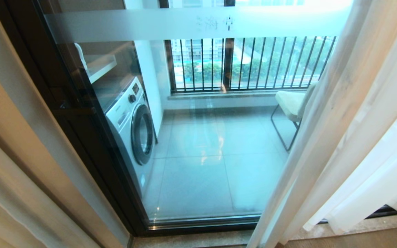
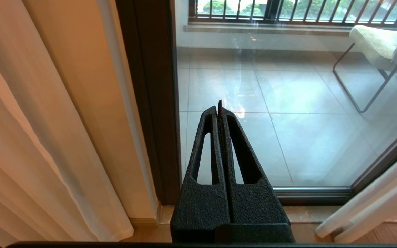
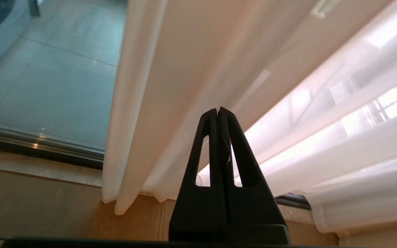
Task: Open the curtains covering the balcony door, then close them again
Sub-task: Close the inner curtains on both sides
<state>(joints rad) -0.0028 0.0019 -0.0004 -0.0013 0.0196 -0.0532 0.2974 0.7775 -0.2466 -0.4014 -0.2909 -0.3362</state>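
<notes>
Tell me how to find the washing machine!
Look through the tall dark-framed glass balcony door onto the grey tiled balcony. The white front-loading washing machine stands at its left side, opposite the cream metal-legged chair. Only it has a round dark door.

Out on the balcony we note a white front-loading washing machine (image 1: 133, 127) against the left wall, its round dark door facing the grey floor tiles (image 1: 205, 165). Above it sits a pale shelf (image 1: 100, 67). At the far end we see a black-barred railing (image 1: 253, 62) over a low sill, with green trees and buildings beyond. A cream-cushioned chair (image 1: 289, 103) on a thin dark metal frame stands near the railing at right. Indoors, tan drapes (image 1: 9, 165) hang at left, above a wood floor (image 3: 40, 203).
</notes>
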